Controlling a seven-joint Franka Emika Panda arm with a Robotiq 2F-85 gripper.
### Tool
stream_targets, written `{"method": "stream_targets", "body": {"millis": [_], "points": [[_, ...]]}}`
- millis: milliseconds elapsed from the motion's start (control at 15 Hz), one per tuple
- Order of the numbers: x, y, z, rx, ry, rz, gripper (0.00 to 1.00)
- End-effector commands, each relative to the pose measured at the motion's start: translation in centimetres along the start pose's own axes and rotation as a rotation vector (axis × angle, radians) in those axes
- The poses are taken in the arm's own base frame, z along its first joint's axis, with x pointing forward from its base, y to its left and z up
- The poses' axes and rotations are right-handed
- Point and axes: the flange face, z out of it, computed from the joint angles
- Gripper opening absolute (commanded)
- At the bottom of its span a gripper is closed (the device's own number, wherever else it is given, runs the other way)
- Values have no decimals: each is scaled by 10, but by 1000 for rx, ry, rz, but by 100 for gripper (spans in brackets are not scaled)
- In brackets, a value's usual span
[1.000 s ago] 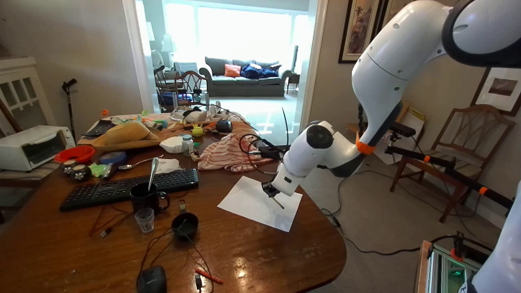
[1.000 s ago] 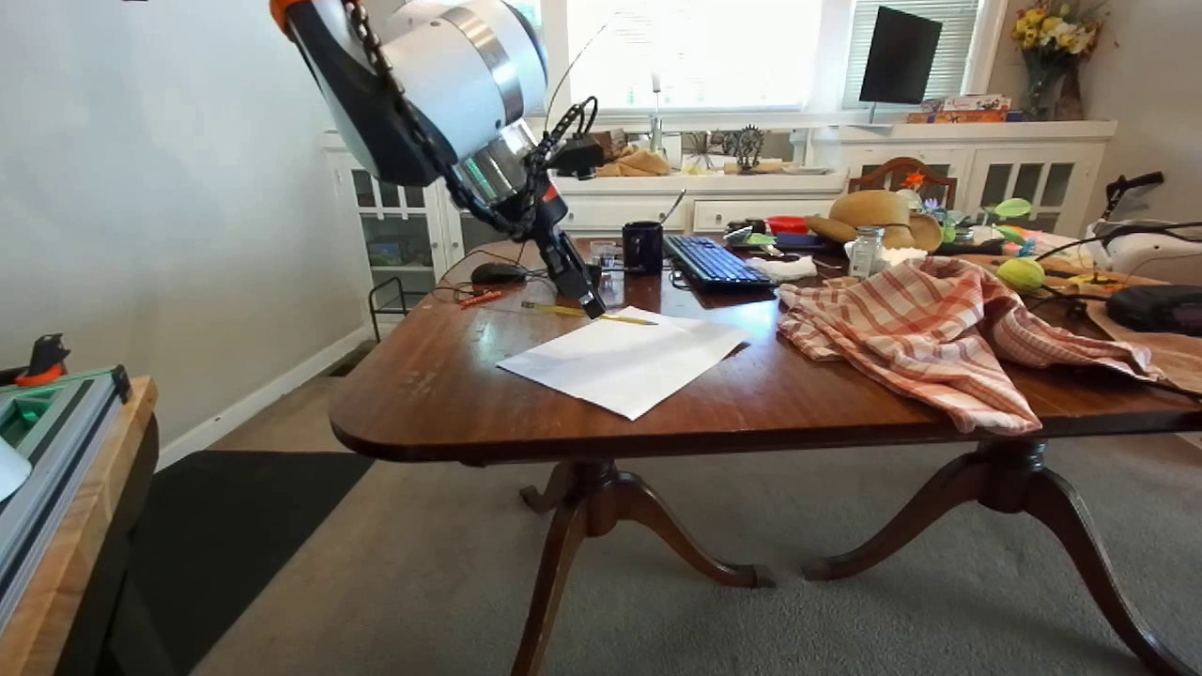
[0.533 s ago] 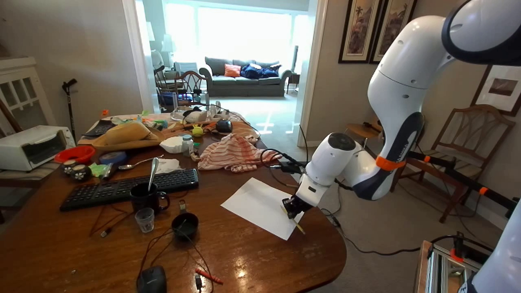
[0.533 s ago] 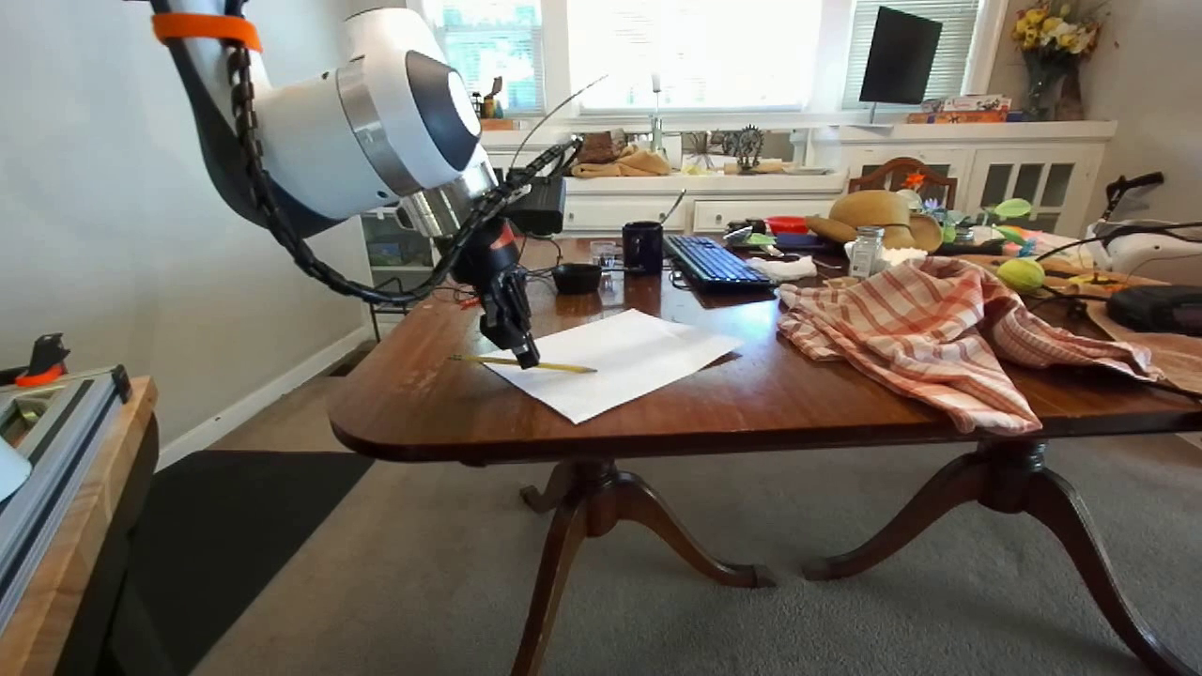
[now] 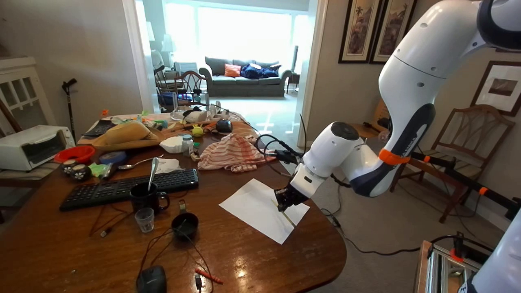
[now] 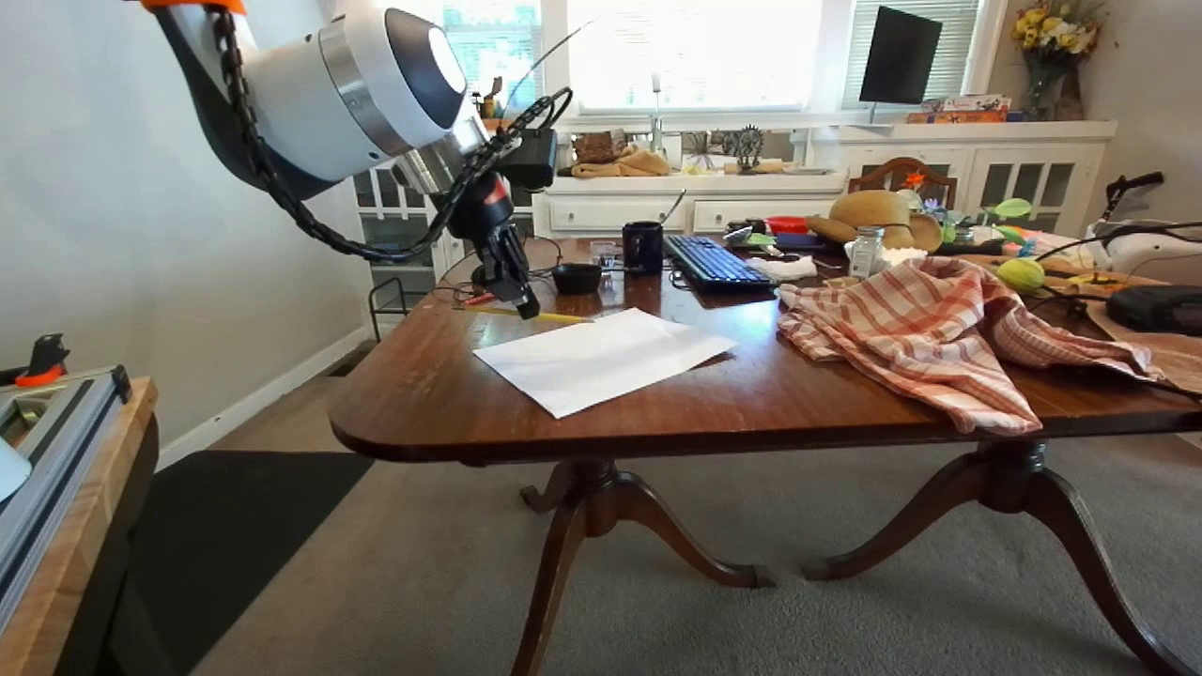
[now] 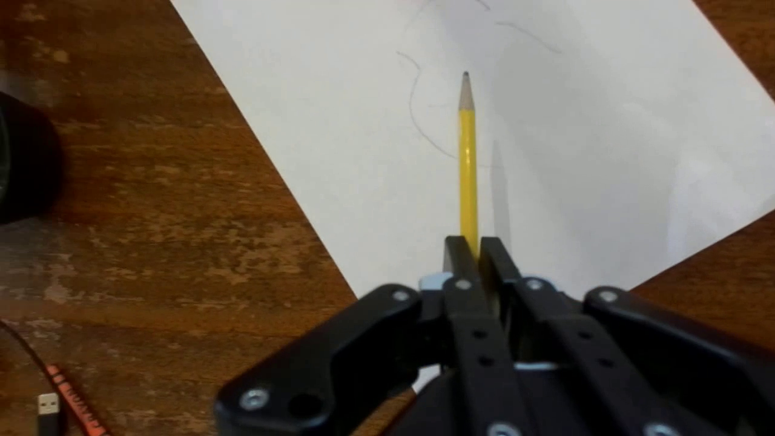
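- Fingers (image 7: 459, 266) of the gripper (image 7: 475, 245) are closed on a yellow pencil (image 7: 468, 163), its shaft filling the narrow slot between them.
- The sharpened tip points out past the fingers, over a sheet of white paper (image 7: 587, 121); I cannot tell whether it touches.
- Faint curved lines (image 7: 415, 106) run across the sheet around the tip.
- The paper lies near the rounded end of a dark, scuffed wooden table (image 5: 276, 260).
- Also on the table, in an exterior view: a keyboard (image 5: 130, 189), a black mug (image 5: 142, 198) with a metal utensil (image 5: 153, 171) standing in it, a clear glass (image 5: 145, 219) just beside, a small black cup (image 5: 184, 228), a mouse (image 5: 152, 280), and a red crayon (image 5: 209, 276).
- Beyond the paper sits a crumpled checked cloth (image 5: 232, 152); farther off, a straw hat (image 5: 127, 133).
- Through a wide doorway, a grey sofa (image 5: 246, 81) stands before a bright window (image 5: 244, 32).
- The white arm (image 5: 419, 77) bends at its elbow, wrist slanting down toward the sheet.
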Motion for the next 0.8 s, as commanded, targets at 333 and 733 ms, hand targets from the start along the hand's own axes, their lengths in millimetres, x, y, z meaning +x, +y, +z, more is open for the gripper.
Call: {"method": "stream_targets", "body": {"millis": [333,733], "points": [[25,-2,-9,-241,140,215,2],[11,-21,-50,-404,257,396,2]]}}
